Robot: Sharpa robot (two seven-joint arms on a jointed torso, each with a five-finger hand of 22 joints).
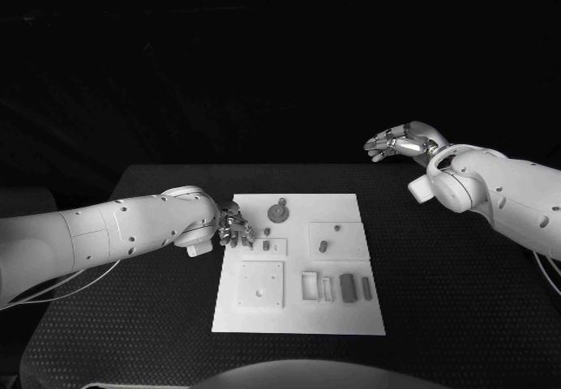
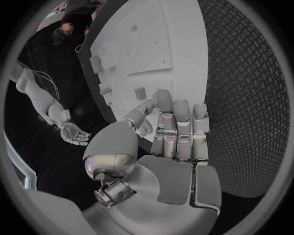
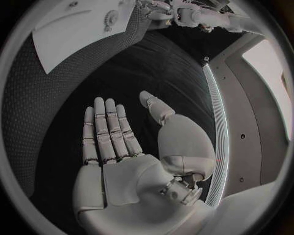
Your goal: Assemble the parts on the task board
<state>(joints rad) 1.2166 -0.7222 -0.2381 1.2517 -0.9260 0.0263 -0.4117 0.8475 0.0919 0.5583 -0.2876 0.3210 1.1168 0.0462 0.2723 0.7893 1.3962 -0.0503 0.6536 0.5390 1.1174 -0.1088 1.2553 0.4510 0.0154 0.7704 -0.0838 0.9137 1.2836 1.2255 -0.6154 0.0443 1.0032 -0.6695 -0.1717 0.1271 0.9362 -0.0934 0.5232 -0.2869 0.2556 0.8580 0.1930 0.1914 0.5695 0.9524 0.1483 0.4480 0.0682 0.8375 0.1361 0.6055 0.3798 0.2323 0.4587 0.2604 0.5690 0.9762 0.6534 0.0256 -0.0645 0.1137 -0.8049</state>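
— Where the head camera looks down, what lies on the black table?

— The white task board sits in the middle of it. Small grey parts rest on the board: a round part near the far edge, a small peg on a raised square to its right, and two upright bars near the right side, beside a slotted frame. A square plate lies on the left half.

— And the hands?

— The left hand is at the board's left edge, fingers pointing down over it; I cannot tell from here whether they touch anything. The right hand is raised beyond the table's far right corner, well apart from the board, fingers straight with nothing in them.

— Does the left wrist camera settle it?

— Mostly. The left hand shows its fingers curled and side by side, tips over the board edge, thumb set apart — perhaps something held. Small parts lie just beyond the fingertips; contact is unclear. The right hand hangs far off, open-palmed.

— The right wrist camera?

— The right hand is flat and spread, fingers straight, thumb out, empty, above the table. The board lies far off, the left hand at its edge.
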